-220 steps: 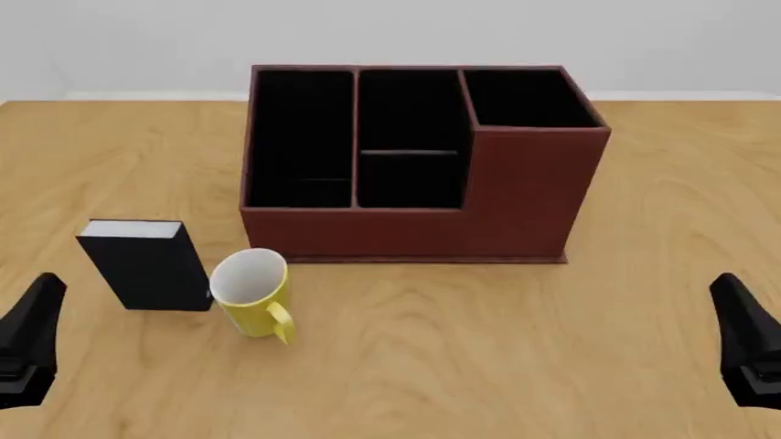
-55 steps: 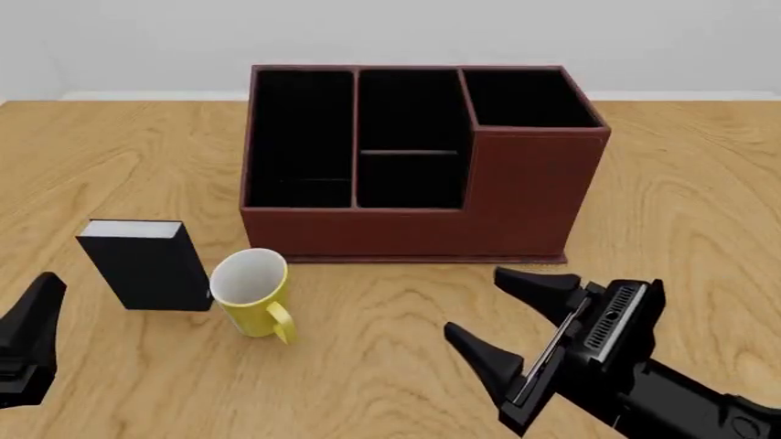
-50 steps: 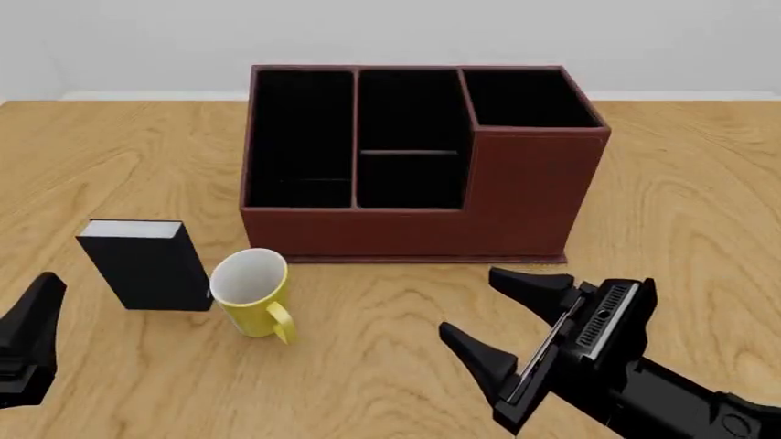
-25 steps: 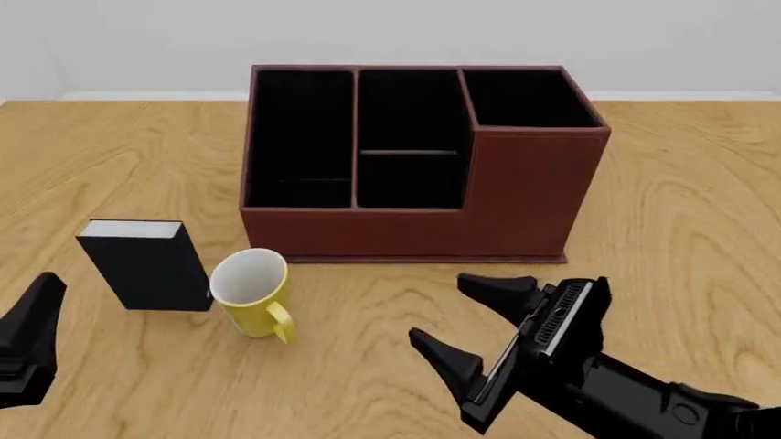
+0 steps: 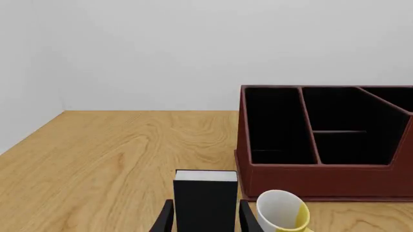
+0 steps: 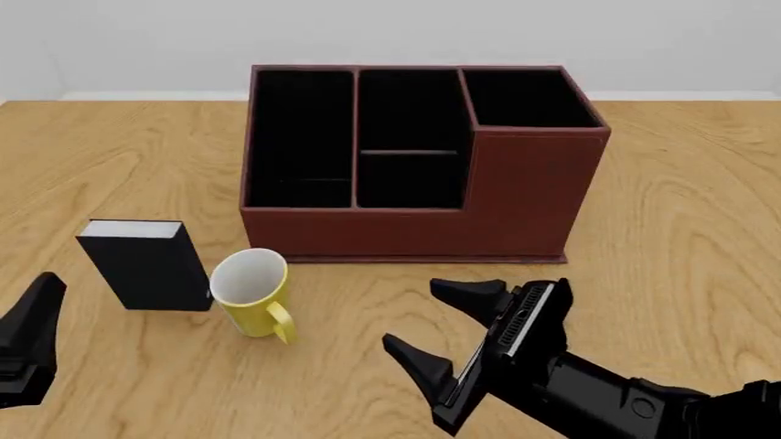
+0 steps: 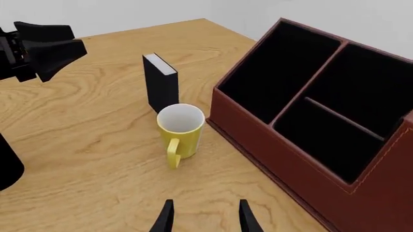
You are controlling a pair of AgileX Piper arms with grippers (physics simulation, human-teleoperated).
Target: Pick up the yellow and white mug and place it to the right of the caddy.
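a: which step is this?

b: the approach, i'd judge. the right gripper (image 6: 445, 346) hangs over the near part of the table (image 6: 683, 229), right of the mug (image 6: 252, 291), its fingers spread wide with nothing between them. nothing is grasped yet.

a: and the mug?

b: on the wood toward the near left corner, just in front of the caddy's (image 6: 415, 165) left front corner. it looks upright, its white mouth facing up and its handle (image 6: 282, 322) reaching toward the near edge. in the right wrist view the mug (image 7: 180, 130) sits ahead of the fingertips (image 7: 166, 216), well apart from them.

a: what does the next move call for?

b: probably closing the gap leftward and lowering, then lining the open fingers across the rim or body. after that comes the carry to the bare wood right of the caddy, toward the right edge.

a: anything in the way?

b: a black block (image 6: 148, 263) stands just beside the mug on its left, nearly touching; i can't tell if they meet. a finger going down that side could knock it. the caddy wall is close behind as well, so the cleaner entry is from the near and right sides.

a: the left gripper?

b: the left gripper (image 6: 27, 338) sits low at the near left corner. in its wrist view the fingers (image 5: 163, 218) stand apart, with the block (image 5: 206, 199) ahead of them. it holds nothing.
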